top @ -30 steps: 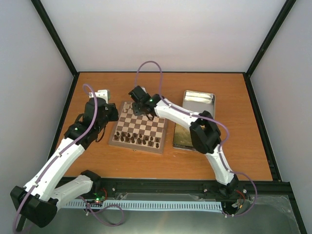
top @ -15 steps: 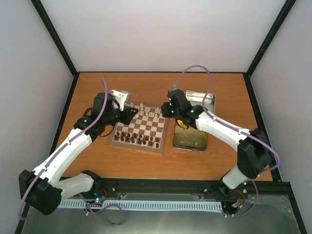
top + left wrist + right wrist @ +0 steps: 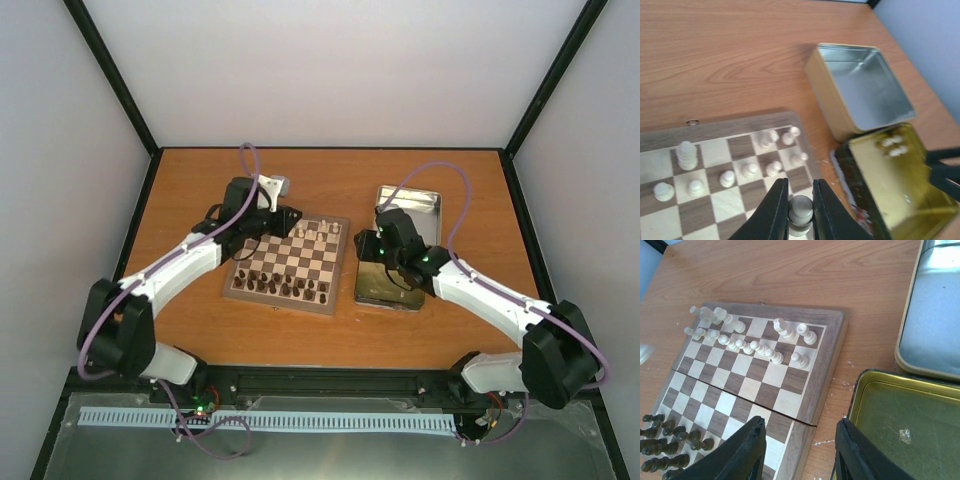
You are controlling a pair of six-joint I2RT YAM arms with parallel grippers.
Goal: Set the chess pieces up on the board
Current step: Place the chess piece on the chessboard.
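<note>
The right jaws stand open and empty by the shiny gold tin (image 3: 900, 430), the left jaws pinch a smooth round cream pawn (image 3: 801, 210) at the far side of the checked wooden board (image 3: 290, 262), and both arms have swung right since before.

Chess piece (image 3: 801, 210) in left claw (image 3: 800, 196), base out of frame.

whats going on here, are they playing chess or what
Two robot arms are setting up chess. The left gripper is shut on a cream piece above the board. The right gripper hangs open and empty between board and gold tin, which is empty too. Dark pieces are lined up; other cream pieces stand on the far rows.
</note>
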